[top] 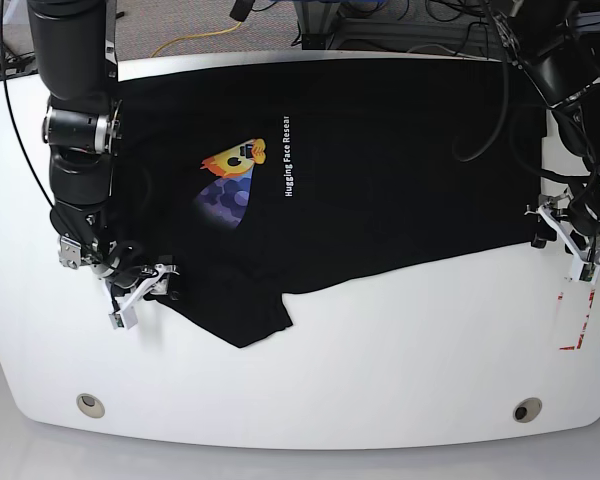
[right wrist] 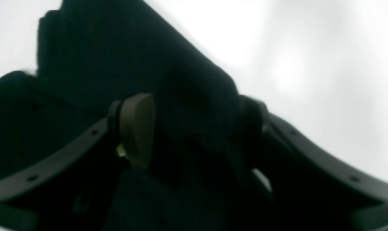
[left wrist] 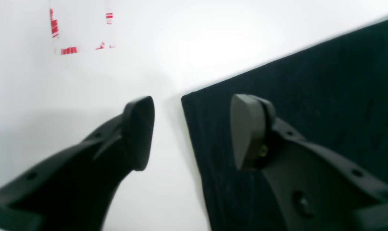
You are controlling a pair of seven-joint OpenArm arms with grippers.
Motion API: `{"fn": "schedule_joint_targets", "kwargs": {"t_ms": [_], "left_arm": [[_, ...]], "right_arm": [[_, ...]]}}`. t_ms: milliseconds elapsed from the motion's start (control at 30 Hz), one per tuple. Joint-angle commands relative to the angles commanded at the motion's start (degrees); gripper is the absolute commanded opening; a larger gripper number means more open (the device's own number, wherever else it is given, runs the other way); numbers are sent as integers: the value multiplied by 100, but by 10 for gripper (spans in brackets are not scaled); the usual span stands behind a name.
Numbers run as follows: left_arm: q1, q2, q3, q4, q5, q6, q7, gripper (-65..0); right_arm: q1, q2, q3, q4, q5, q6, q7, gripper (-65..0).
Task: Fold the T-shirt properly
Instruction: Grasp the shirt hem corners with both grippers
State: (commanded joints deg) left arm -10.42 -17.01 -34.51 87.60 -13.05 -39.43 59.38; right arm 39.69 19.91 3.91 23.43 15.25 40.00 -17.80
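Across the white table (top: 310, 370) the T-shirt (top: 380, 160) lies spread flat, black, chest graphic (top: 230, 180) yellow over purple with a line of white text (top: 288, 155) just beside it, all turned sideways in the base view. One short sleeve juts toward the table's near edge.

Left gripper (left wrist: 192, 131): at the shirt's edge on the base view's right. Fingers apart. Wrist view shows one fingertip (left wrist: 139, 131) over bare table, the other over black cloth, with a corner of the fabric between them. Nothing pinched. Contact with the cloth cannot be told. Red marks (left wrist: 68, 50) sit on the table beyond, and a red-marked strip (top: 572, 315) shows near this gripper in the base view.

Right gripper (right wrist: 194, 131): at the opposite end of the shirt, by the sleeve side. Wrist view is dark and blurred, but a fold of black fabric fills the gap between the two pads (right wrist: 137, 128), which stand open and apart. The cloth lies beneath the fingers there.
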Motion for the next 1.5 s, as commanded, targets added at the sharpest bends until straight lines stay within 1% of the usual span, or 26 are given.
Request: {"fn": "schedule_joint_targets", "kwargs": {"t_ms": [67, 167, 233, 300, 433, 600, 700, 733, 867, 1033, 1100, 1167, 1200, 1300, 1400, 1467, 1500], "left_arm": [[-9, 9, -211, 0, 0, 0, 53, -214], [0, 9, -290, -26, 0, 0, 53, -197], [9, 18, -273, -176, 0, 0, 53, -197], [-9, 18, -299, -475, 0, 0, 44, -197], [-35, 9, -299, -1055, -18, 0, 18, -200], [-132, 18, -273, -1635, 0, 9, -510, -200], [-176, 9, -264, -2101, -9, 193, -651, -199], [-176, 9, -264, -2207, -35, 220, -686, -199], [-273, 18, -246, -2409, -44, 202, -712, -201], [-422, 26, -35, -2435, -44, 202, -712, -204], [-484, 88, -35, -2435, -44, 211, -712, -206], [-563, 176, -35, -2435, -9, 246, -712, -239], [-580, 176, -35, -2435, -9, 246, -712, -282], [-598, 176, -35, -2435, -9, 246, -712, -446], [-615, 193, -35, -2435, -9, 246, -712, -576], [-615, 193, -26, -2435, -9, 246, -712, -636], [-615, 193, 26, -2435, -9, 246, -712, -650]], "right_arm": [[0, -18, -9, 18, 0, 0, 0, -417], [0, -53, -9, 18, 0, 0, 0, -526], [0, -97, -9, 18, 0, 0, 0, -585], [0, -105, -9, 18, -9, 0, 0, -615], [0, -105, -9, 18, -9, 0, -9, -618], [0, -105, -9, 18, -9, 0, -18, -618], [0, -105, -9, 18, -9, 0, -26, -618], [0, -97, -9, 26, -9, 0, -26, -618], [0, -97, -9, 26, -9, 0, -26, -618], [0, -97, -9, 26, 0, 0, -26, -620], [9, -97, -9, 26, 0, 0, -26, -620], [9, -97, -9, 26, 0, 0, -26, -620], [9, -97, -9, 26, 0, 0, -26, -620], [18, -97, -9, 26, 0, 0, -26, -621], [35, -97, -9, 35, 0, 0, -26, -623], [35, -97, -9, 35, 0, 0, -26, -626], [44, -97, -9, 53, 0, 0, -26, -639]]}}
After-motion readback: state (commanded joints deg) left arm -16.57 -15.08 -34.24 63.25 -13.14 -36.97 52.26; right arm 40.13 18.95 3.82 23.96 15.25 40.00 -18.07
